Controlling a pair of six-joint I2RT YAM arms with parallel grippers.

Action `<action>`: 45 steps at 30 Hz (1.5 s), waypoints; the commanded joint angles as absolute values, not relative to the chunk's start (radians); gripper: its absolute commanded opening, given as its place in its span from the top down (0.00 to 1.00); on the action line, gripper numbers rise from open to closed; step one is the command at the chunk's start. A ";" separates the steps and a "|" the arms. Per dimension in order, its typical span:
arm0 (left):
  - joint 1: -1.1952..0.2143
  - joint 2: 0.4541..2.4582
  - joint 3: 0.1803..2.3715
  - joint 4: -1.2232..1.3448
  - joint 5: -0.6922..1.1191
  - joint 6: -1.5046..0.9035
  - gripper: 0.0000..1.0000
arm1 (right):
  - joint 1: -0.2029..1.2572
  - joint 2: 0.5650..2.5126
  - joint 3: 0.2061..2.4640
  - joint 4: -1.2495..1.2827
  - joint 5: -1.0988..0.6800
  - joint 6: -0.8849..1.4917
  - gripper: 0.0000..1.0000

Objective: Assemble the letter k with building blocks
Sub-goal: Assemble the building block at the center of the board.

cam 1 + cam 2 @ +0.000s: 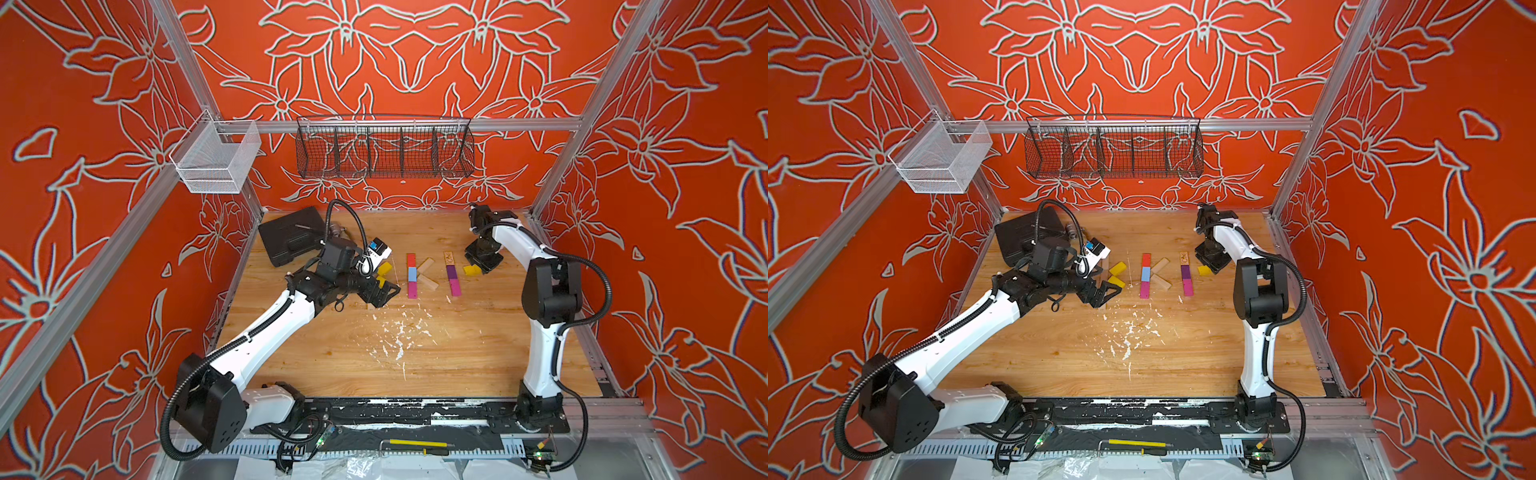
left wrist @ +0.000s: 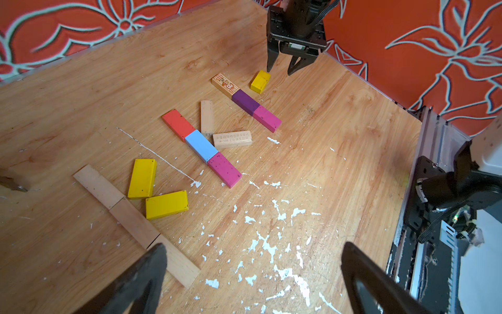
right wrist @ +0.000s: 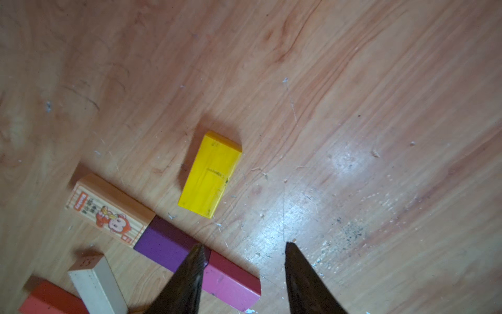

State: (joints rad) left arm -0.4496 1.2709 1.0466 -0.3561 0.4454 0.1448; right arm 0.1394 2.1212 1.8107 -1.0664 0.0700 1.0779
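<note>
**Both grippers open and empty over the laid-out blocks**

The right gripper [image 2: 279,71] hung low over the table [image 2: 339,168], its jaws partly spread with nothing between them. A yellow block [image 2: 260,81] lay flat just beside its fingertips, untouched. Past that block ran a row of printed block [image 2: 225,84], purple block [image 2: 245,102] and magenta block [image 2: 267,119], set end to end. The left gripper [image 2: 254,246] held its jaws wide and empty. A row of pale wooden blocks [image 2: 116,198] ran out from beside one of its fingers, with two more yellow blocks [image 2: 142,178] just beside that row. Farther ahead lay a red-blue-magenta row [image 2: 201,145], with two pale blocks [image 2: 232,139] angled off its blue piece.
</note>
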 commanded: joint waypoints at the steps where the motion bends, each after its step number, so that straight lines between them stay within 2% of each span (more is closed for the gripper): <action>1: -0.443 1.249 1.040 -0.364 0.442 0.153 0.03 | 0.138 2.166 1.865 -1.108 0.074 1.156 0.50; 23: -0.442 1.215 1.006 -0.304 0.502 0.158 0.03 | 0.118 2.295 1.899 -0.999 0.011 1.189 0.52; 32: -0.439 1.229 1.009 -0.310 0.501 0.155 0.02 | 0.116 2.303 1.895 -0.996 -0.005 1.203 0.65; 45: -0.433 1.240 1.015 -0.316 0.503 0.143 0.03 | 0.118 2.289 1.886 -0.957 -0.081 1.243 0.70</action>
